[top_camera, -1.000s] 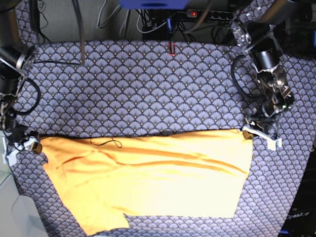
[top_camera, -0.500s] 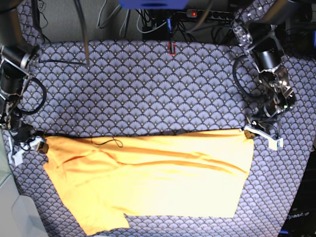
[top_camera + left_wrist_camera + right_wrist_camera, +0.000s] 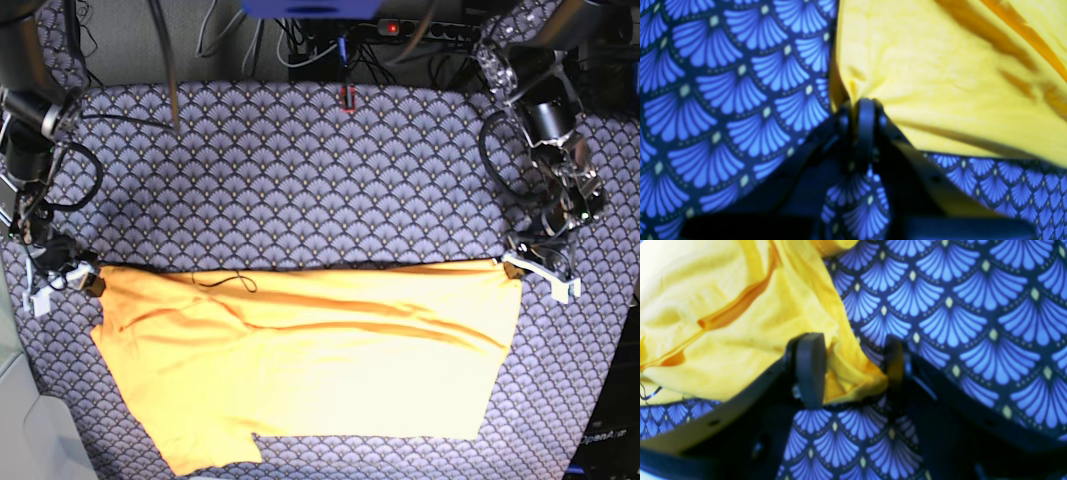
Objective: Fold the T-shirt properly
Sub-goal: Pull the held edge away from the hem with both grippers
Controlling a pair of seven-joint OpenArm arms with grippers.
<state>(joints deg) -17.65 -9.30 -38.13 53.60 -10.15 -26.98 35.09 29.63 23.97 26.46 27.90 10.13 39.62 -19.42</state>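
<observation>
T-shirt (image 3: 310, 365) check — where does it lie, and how do the jaws stand?

— It is spread flat across the near half of the worktop (image 3: 300, 170), its far edge stretched between the two sets of jaws. The left gripper (image 3: 862, 115) has its jaws pressed together on a pinch of the hem corner. The right gripper (image 3: 850, 368) has its jaws apart, a bunched fold of fabric lying loosely between them and not visibly squeezed.

— What does the step need?

— I judge that the right jaws should close firmly on that fold before any lift, and both corners should rise level, so the edge stays taut.

— What do the views add to each other?

— Only the wrist views show the fabric between the jaws; the base view and the right wrist view both show the wrinkled sleeve end near the right jaws.
</observation>
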